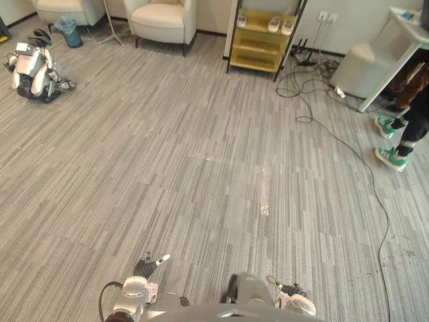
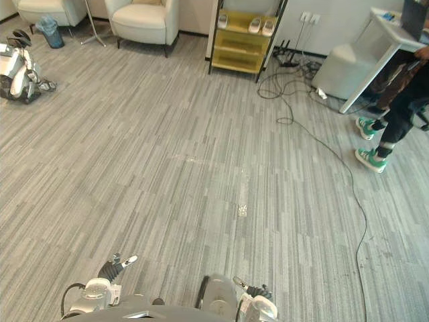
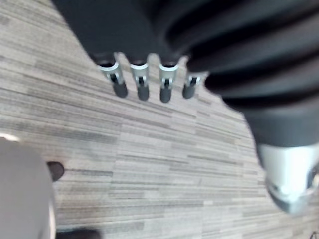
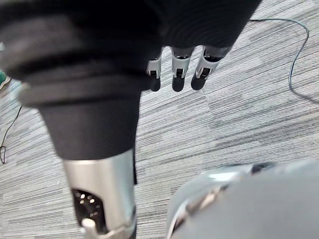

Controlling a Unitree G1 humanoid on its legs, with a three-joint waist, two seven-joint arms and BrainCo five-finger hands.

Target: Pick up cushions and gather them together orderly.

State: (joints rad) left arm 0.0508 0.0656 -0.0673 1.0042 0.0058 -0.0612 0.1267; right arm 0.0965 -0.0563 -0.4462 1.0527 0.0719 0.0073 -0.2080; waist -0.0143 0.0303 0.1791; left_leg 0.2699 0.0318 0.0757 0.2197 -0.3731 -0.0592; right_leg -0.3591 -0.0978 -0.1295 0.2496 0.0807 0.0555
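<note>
Here the robot looks down on a wide stretch of grey striped carpet (image 1: pixel 201 168). Its left hand (image 1: pixel 149 265) shows low in the eye views, well above the carpet, with its fingers (image 3: pixel 142 82) straight in a row and released, holding nothing. The right hand (image 1: pixel 289 293) shows low on the other side, and its fingers (image 4: pixel 177 74) also hang straight and loose over the carpet, grasping nothing.

The cushion (image 1: pixel 157 15) that can be made out lies far from both hands, on the seat of a cream armchair (image 1: pixel 175 30) by the far wall. A second cream armchair (image 1: pixel 64 8) stands near it toward the left corner, with a blue bin (image 1: pixel 68 31) just beside it on the carpet.

Further along the same wall stands a yellow shelf unit (image 1: pixel 258 43) in a dark frame, with pale shoes (image 1: pixel 275 25) on its top shelf. A small white and black robot (image 1: pixel 33 67) sits slumped on the carpet at the far left.

On the right, a person's legs in dark trousers and green shoes (image 1: pixel 391 157) stand beside a white table (image 1: pixel 409 33). A pale grey stool (image 1: pixel 362 70) rests against the table's slanted leg.
</note>
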